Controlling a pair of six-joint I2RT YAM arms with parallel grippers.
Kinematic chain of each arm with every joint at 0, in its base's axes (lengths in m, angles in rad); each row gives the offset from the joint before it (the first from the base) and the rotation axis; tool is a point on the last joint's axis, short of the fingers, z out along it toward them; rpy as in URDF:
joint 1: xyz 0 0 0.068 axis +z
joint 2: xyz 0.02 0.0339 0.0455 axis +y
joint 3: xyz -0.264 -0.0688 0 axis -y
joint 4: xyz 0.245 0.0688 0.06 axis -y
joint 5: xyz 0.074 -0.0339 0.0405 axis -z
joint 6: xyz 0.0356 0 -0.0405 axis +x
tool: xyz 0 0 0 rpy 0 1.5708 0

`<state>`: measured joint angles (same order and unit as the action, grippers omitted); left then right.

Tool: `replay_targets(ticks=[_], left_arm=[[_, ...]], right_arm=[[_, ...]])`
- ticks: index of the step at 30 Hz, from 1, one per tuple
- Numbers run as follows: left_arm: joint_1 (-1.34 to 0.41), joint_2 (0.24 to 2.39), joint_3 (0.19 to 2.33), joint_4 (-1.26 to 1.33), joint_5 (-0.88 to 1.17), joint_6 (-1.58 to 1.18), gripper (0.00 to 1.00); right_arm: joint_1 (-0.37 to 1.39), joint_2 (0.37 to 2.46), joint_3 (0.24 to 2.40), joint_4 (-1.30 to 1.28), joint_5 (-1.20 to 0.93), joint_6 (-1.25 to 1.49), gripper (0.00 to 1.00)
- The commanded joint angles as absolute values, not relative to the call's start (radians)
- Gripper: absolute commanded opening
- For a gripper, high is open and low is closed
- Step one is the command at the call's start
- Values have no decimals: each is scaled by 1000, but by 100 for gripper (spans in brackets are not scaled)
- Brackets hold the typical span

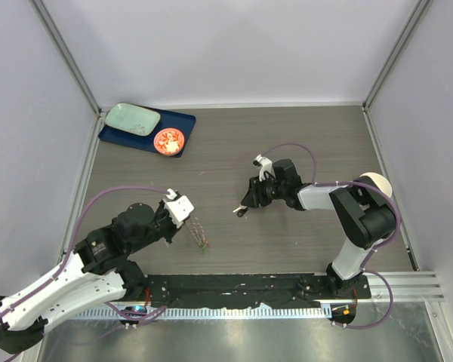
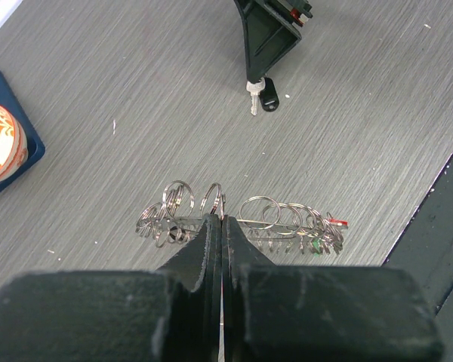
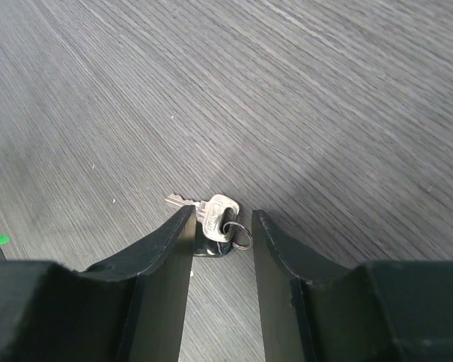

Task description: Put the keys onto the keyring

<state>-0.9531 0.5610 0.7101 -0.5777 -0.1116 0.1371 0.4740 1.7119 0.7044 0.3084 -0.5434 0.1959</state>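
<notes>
My left gripper (image 1: 187,215) is shut on the keyring (image 1: 201,233), a ring fringed with grey metal rings, held edge-on well above the table. In the left wrist view, the left gripper (image 2: 222,219) pinches the keyring (image 2: 272,223) at its middle. A red tag (image 2: 338,223) and a green tag (image 2: 315,245) hang at its right end. My right gripper (image 1: 245,207) is open and low over a loose key with a black fob (image 1: 241,213). In the right wrist view, the right gripper (image 3: 223,219) straddles that silver and black key (image 3: 219,212) without touching it. The key also shows in the left wrist view (image 2: 261,95).
A blue tray (image 1: 180,121) at the back left holds a pale green plate (image 1: 133,118) and an orange-red round dish (image 1: 168,140). A black rail (image 1: 234,289) runs along the near edge. Walls close in on the left, back and right.
</notes>
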Motion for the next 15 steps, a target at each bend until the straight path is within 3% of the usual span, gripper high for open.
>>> replay_targets(ticks=[1,15], left_arm=[[-948,555,744,-531,-103,130,0],[-948,558,746,-534,-104,130,0]], right_arm=[[476,1750,718,224,-552,161,42],[477,1680,704,155,-558,120,29]])
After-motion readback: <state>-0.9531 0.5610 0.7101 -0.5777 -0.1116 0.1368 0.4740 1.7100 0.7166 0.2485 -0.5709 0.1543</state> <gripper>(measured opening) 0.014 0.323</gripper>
